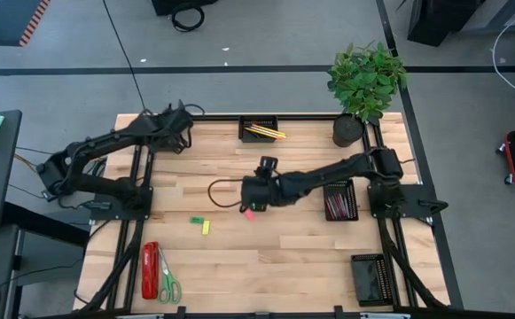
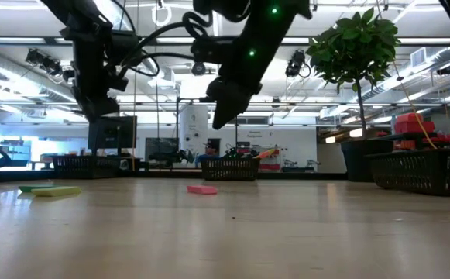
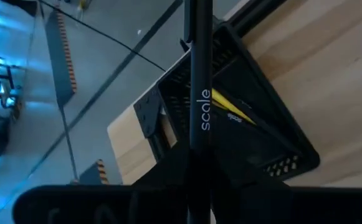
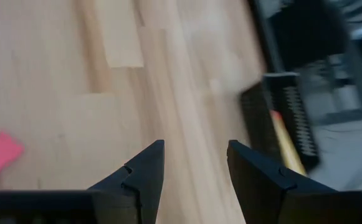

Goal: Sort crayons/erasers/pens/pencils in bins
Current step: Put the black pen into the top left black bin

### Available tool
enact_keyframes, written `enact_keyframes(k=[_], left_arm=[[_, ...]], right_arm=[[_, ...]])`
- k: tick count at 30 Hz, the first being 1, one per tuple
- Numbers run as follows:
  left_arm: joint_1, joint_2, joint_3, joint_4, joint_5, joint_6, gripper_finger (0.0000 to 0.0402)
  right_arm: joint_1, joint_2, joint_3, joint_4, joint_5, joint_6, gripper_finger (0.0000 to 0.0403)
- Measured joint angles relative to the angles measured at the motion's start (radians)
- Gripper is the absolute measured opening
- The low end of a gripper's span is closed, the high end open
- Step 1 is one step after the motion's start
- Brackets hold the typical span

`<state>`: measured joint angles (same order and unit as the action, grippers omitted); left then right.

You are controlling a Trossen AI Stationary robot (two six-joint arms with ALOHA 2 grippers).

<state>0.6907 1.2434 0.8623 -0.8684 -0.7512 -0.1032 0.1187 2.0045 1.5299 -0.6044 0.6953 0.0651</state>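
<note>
- Nearest the low camera lie the yellow eraser [image 2: 54,191] and green eraser [image 2: 32,187], side by side at about 9 o'clock from the table's middle; the pink eraser [image 2: 202,189] lies farther in, near the centre.
- Risk, right side: in the wrist view the pink eraser sits well off to one side of the fingers, not between them. A straight descent from this pose would likely miss it, or land one finger on it and flick it away.
- Risk, flat block: the eraser lies low on the wood, so fingertips may scrape the table [image 1: 275,257] before they can pinch it.
- Risk, left side: the black pen [image 3: 199,93] sticks far out of its grip, so a swing could twist it loose. It also crosses in front of the bin [image 1: 258,129] at 11 o'clock that holds pens.
- Right gripper [image 4: 192,152]: fingers part open, holding nothing, touching nothing, hovering just at 12 o'clock of the pink eraser.
- Left gripper [image 1: 182,128]: at about 11 o'clock on the table, fingers drawn together on the black pen.
- Another bin [image 1: 340,199] with reddish sticks sits at 3 o'clock, and an empty-looking one [image 1: 370,279] at 5 o'clock.
</note>
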Motion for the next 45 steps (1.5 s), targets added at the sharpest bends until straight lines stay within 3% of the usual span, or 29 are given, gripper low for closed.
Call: enact_keyframes(k=[6,12,18,23,35,41,45], left_arm=[[0.085,0.000,-0.036,0.138,0.118,0.062,0.0059],[0.114,0.000,-0.090,0.152,0.124,0.037,0.0061],[0.125,0.001,-0.159,0.260,0.122,0.049,0.0039],[0.132,0.001,-0.199,0.323,0.121,0.090,0.0061],[0.138,0.002,-0.201,0.331,0.127,0.116,0.0072],[0.168,0.002,-0.201,0.379,0.099,0.222,0.0085],[0.164,0.002,-0.201,0.425,0.061,0.228,0.0066]], right_arm=[[-0.078,0.000,0.000,0.044,-0.303,-0.079,0.0180],[-0.120,0.000,0.000,0.048,-0.505,-0.117,0.0180],[-0.120,0.000,0.000,0.055,-0.514,-0.141,0.0180],[-0.121,0.000,0.000,0.059,-0.514,-0.159,0.0180],[-0.157,0.000,-0.001,0.232,-0.573,-0.213,0.0180],[-0.183,0.000,-0.001,0.237,-0.578,-0.227,0.0180],[-0.200,0.000,-0.001,0.236,-0.578,-0.227,0.0180]])
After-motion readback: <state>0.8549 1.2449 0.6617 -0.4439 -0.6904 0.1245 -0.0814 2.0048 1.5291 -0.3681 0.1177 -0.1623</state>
